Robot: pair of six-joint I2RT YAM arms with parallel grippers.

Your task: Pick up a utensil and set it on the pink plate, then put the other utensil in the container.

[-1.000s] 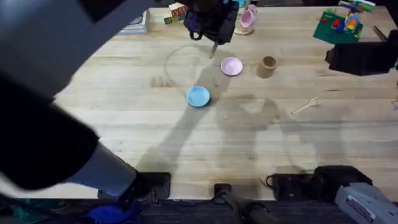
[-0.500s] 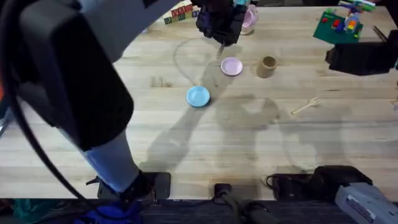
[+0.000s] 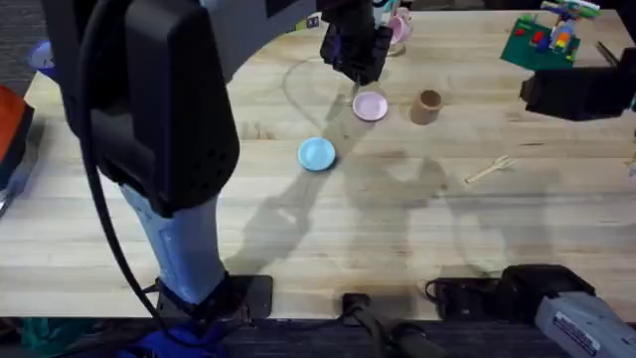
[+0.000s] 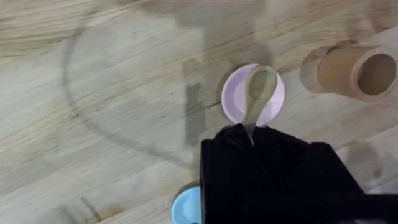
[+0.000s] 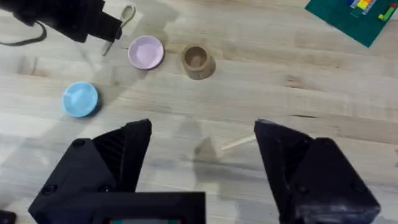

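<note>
My left gripper (image 3: 355, 62) reaches far across the table and is shut on the pale wooden utensil (image 4: 258, 93). In the left wrist view its rounded end lies over the pink plate (image 4: 236, 102); whether it touches the plate I cannot tell. The pink plate (image 3: 371, 106) sits at the far middle, with the tan container (image 3: 427, 105) just to its right. The other utensil, a small fork (image 3: 489, 169), lies flat on the table toward the right. My right gripper (image 5: 202, 158) hangs open above the fork (image 5: 238, 143), holding nothing.
A light-blue plate (image 3: 317, 153) lies in front and to the left of the pink one. A pink mug (image 3: 397, 30) stands at the back, behind the left gripper. A green brick board (image 3: 542, 40) is at the back right. Bare wood covers the near half of the table.
The left gripper has carried the utensil to the right and slightly nearer, so its end now hangs over the pink plate. The right arm and the fork have not moved.
</note>
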